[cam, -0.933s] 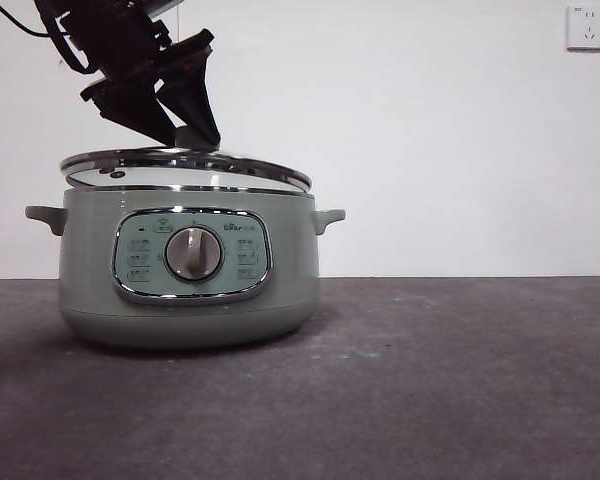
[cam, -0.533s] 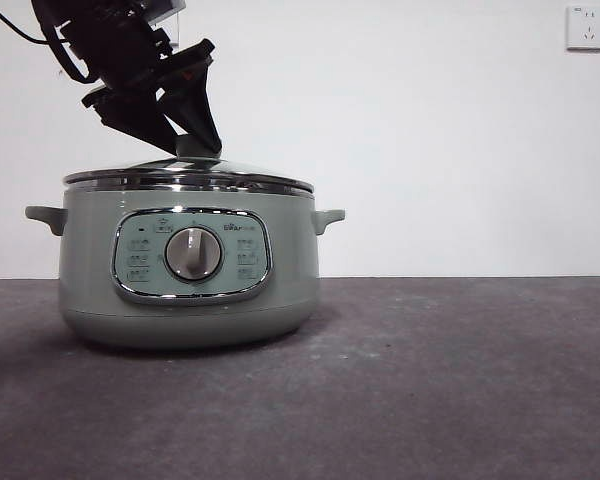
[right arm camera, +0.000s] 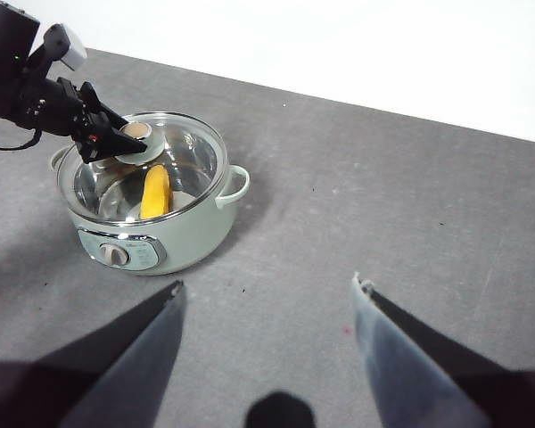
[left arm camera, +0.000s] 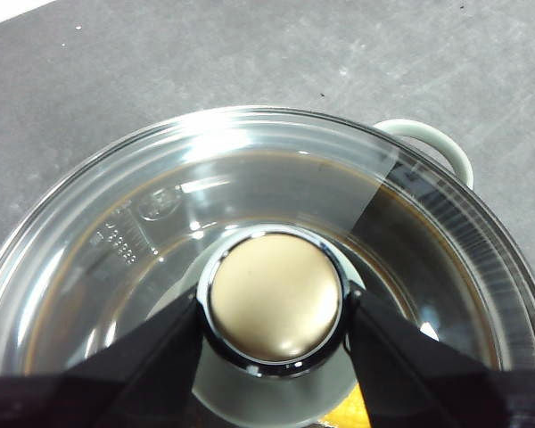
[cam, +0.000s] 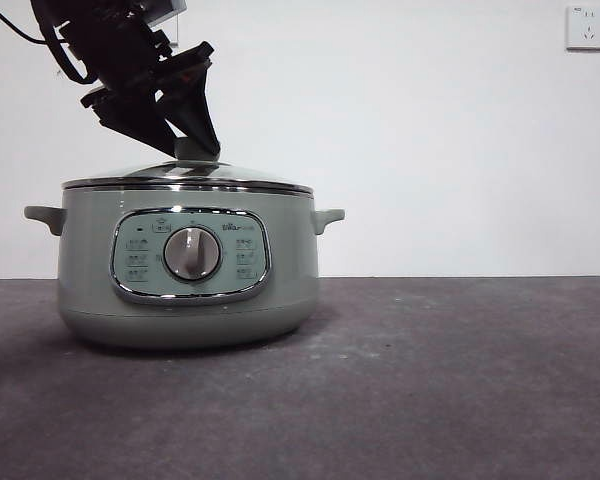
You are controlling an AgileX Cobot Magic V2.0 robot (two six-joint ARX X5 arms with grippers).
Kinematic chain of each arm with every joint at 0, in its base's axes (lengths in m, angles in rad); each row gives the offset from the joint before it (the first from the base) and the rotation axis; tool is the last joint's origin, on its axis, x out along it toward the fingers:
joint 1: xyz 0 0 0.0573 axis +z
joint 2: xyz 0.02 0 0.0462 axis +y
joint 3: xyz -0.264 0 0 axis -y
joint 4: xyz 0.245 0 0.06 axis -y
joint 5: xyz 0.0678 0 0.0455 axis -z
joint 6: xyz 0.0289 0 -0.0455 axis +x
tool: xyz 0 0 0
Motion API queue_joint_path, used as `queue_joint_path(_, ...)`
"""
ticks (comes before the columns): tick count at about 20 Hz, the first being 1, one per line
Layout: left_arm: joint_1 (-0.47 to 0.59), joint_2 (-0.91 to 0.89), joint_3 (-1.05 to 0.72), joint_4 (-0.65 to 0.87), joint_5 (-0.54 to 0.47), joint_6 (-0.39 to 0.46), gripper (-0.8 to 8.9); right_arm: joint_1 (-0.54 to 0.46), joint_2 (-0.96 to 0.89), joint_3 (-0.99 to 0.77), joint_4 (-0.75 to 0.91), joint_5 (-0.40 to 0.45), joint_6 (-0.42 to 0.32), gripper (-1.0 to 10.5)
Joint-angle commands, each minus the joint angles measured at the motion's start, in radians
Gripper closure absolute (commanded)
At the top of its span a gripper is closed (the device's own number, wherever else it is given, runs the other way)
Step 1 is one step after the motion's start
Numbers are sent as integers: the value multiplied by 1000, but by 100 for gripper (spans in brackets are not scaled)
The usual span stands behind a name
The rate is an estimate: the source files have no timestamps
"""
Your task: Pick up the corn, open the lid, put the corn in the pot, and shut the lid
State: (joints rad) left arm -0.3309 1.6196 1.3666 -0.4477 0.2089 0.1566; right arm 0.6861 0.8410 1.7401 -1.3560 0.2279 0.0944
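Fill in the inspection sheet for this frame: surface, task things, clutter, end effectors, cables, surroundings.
Surface: dark grey table, bare in front of the pot.
Pot: sage green, upright, dial facing the front camera.
Lid: seated level on the pot's rim.
Corn: inside the pot, seen through the glass.
Clutter: nothing seen.
Left end effector: jaws either side of the lid's knob.
Right end effector: open, empty, away from the pot.
Cables: black cable at the left arm.
Surroundings: white wall, wall socket.

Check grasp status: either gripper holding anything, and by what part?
Left gripper has its fingers closed on the knob of the round glass lid with steel rim, which sits on the sage-green electric pot. Right gripper is open and empty.
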Motion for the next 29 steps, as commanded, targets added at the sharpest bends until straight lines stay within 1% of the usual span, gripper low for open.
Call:
queue_joint_path(1, 12, -1, -2, -36, 8, -23, 401, 0, -2, -6, -24, -1, 11, 632)
queue_joint_path(4, 13, -19, 21, -47, 8, -23, 401, 0, -2, -7, -25, -3, 11, 632)
queue_joint_path(8, 13, -71, 77, -146, 12, -25, 402, 0, -1, -7, -24, -14, 11, 632)
queue_joint_path(10, 13, -126, 93, -222, 78, -25, 405, 0, 0, -7, -25, -55, 10, 632)
queue_joint_path(12, 13, -203, 114, -352, 140, -52, 405, 0, 1, -7, -25, -102, 6, 632)
queue_joint_path(14, 13, -297, 122, -468, 184, -52, 406, 0, 1, -7, -25, -148, -1, 632)
queue_joint_path(19, 12, -523, 122, -679, 271, -60, 406, 0, 1, -7, -25, -246, -12, 632)
queue_joint_path(23, 12, -643, 122, -816, 274, -60, 405, 0, 1, -7, -25, -337, -12, 632)
queue_joint_path(25, 12, -674, 122, -851, 273, -60, 405, 0, 1, -7, -25, -348, -12, 632)
queue_joint_path(29, 12, -687, 122, -858, 274, -60, 406, 0, 1, -7, -25, -348, -12, 632)
